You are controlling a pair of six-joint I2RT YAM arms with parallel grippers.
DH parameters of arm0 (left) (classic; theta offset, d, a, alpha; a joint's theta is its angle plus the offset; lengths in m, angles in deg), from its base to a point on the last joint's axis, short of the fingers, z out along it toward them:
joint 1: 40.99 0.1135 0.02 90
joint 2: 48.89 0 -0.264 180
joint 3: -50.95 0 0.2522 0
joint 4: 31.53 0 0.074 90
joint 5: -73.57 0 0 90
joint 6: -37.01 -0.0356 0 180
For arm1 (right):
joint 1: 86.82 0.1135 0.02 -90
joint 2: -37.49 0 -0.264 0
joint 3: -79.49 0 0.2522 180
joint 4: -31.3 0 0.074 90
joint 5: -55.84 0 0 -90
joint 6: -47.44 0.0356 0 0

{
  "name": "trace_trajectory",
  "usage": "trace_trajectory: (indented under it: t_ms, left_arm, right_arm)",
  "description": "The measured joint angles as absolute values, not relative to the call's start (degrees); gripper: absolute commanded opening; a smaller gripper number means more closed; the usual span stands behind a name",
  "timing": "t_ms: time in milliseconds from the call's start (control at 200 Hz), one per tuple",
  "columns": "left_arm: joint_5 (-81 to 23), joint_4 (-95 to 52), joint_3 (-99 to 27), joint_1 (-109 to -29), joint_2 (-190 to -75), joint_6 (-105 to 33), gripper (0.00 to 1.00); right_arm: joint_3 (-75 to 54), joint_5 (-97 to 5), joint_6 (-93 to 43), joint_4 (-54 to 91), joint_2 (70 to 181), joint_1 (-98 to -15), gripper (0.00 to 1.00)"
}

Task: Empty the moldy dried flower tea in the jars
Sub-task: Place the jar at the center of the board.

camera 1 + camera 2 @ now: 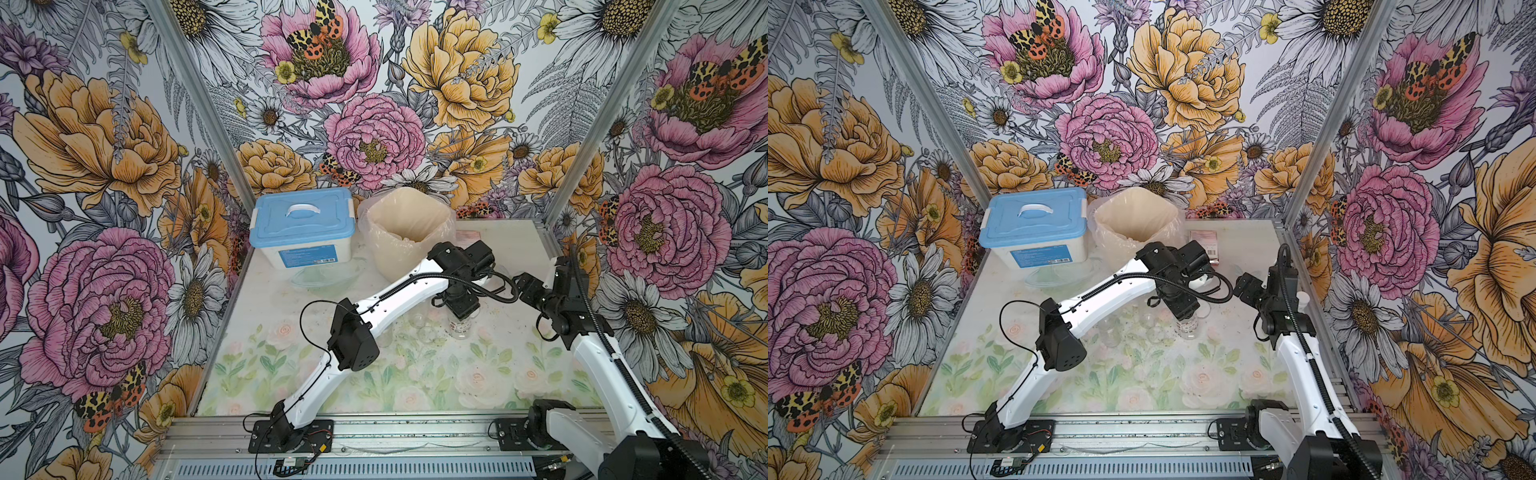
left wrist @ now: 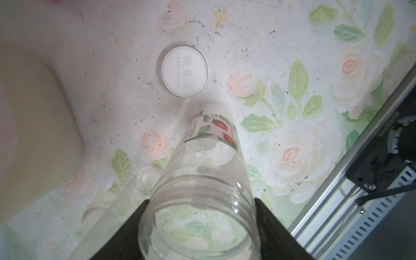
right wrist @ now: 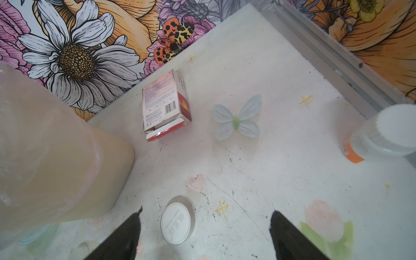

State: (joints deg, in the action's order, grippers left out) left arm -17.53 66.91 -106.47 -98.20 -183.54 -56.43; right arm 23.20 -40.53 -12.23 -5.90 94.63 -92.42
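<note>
Black left tool (image 2: 201, 200) opens around the empty labelled jar (image 2: 211, 129).

In both top views my left arm's wrist covers the left gripper (image 1: 461, 309) and the mouth of the labelled jar (image 1: 458, 330). I can't tell whether the fingers (image 2: 126, 236), cut by the frame edge, press it. At its 9 o'clock, the plain jars (image 1: 427, 332) are too faint to judge contents. Small print on the lid (image 2: 184, 71) blurs.
</note>
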Motion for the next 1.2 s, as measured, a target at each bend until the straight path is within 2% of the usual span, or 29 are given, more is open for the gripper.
trace_trajectory:
  t_ms: [230,1201]
  left_arm:
    - [-17.77,66.93,-107.0,-98.2,-183.91,-56.43,0.73]
    - [-19.48,67.06,-108.11,-98.07,-185.51,-55.95,0.77]
  right_arm:
    - [23.2,-40.55,-12.26,-5.9,94.63,-92.53,0.89]
    - [23.27,-41.6,-12.67,-5.92,95.38,-92.53,0.89]
